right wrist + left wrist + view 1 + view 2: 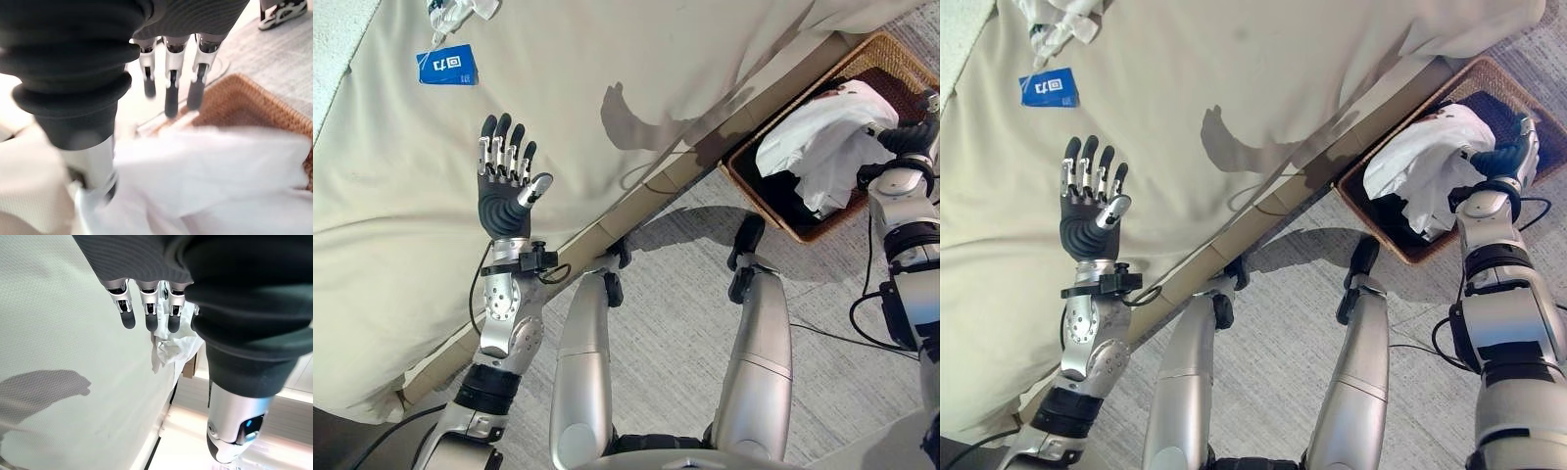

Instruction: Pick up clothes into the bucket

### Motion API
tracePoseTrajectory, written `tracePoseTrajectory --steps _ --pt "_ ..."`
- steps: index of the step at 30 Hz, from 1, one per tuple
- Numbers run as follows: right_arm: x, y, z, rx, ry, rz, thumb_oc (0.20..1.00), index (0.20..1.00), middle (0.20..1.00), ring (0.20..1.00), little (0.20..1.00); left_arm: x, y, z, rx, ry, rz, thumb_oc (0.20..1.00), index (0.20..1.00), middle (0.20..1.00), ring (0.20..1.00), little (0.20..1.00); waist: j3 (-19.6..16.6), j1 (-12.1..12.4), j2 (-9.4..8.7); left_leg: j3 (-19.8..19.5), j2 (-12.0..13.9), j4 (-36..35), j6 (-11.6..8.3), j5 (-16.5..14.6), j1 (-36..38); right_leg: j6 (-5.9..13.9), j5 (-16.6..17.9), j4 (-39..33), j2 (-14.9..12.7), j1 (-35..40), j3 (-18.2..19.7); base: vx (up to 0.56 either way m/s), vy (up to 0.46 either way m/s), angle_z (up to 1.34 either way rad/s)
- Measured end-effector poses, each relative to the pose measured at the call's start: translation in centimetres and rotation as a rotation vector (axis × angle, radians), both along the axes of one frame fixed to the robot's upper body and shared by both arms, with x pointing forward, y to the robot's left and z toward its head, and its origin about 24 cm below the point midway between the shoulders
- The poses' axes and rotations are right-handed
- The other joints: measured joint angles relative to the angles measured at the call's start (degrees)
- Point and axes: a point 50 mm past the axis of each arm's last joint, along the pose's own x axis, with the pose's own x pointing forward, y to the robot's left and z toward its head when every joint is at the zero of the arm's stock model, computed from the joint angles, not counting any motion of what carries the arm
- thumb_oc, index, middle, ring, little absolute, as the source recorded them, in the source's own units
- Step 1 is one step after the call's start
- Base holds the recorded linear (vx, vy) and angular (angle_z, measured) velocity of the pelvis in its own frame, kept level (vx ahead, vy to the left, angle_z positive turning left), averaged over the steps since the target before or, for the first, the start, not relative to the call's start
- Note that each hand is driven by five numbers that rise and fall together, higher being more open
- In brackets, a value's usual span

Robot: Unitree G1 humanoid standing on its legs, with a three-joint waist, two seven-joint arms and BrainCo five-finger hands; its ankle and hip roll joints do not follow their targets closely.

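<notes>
The white crumpled cloth garment [827, 147] lies heaped in the brown woven wicker basket [886, 54] on the floor beside the beige bed [607, 59]. The right hand [1508, 157] hangs over it, fingers straight, holding nothing. The left hand [506, 181] hovers over the bed, fingers spread. Another crumpled white garment [460, 10] lies at the bed's far edge; judged light, limp and non-fragile, it should be pinched at a raised fold.

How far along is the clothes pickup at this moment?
Done: white clothes lie in the wicker basket, with the right hand open above them. In hand: nothing; the left hand is open over the bed. Left: a white garment at the bed's far edge.
</notes>
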Motion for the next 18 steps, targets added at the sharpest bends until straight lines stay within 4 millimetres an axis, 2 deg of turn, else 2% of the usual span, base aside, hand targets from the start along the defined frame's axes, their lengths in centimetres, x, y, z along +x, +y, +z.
tracePoseTrajectory --steps 9,15,18 --pt "0.1 0.1 -0.2 0.043 -0.010 0.010 1.000 1.000 1.000 1.000 1.000 0.1 0.0 0.3 -0.007 -0.009 0.006 1.000 1.000 1.000 1.000 1.000 -0.03 -0.05 -0.04 -0.38 0.03 -0.14 0.03 0.06 0.69 0.07 0.06 -0.27 0.01 1.23 -0.76 0.00 -0.014 0.01" --pt "-0.4 0.1 -3.7 0.074 0.083 0.031 1.000 1.000 1.000 1.000 1.000 0.2 0.0 0.3 -0.009 -0.007 0.007 1.000 1.000 1.000 1.000 1.000 -0.30 -0.25 -0.29 -1.86 0.21 -5.52 0.52 0.83 7.51 0.24 0.12 -4.28 0.43 9.37 -3.97 0.02 -0.045 0.08" --pt "-0.7 0.2 -5.6 0.121 0.099 0.039 1.000 1.000 1.000 1.000 1.000 0.4 0.3 -0.2 -0.019 0.013 0.027 1.000 1.000 1.000 1.000 1.000 -0.31 -0.25 -0.41 -2.54 0.30 -8.98 0.08 2.50 11.07 0.42 0.25 -6.12 0.80 13.64 -6.18 -0.02 -0.087 0.17"
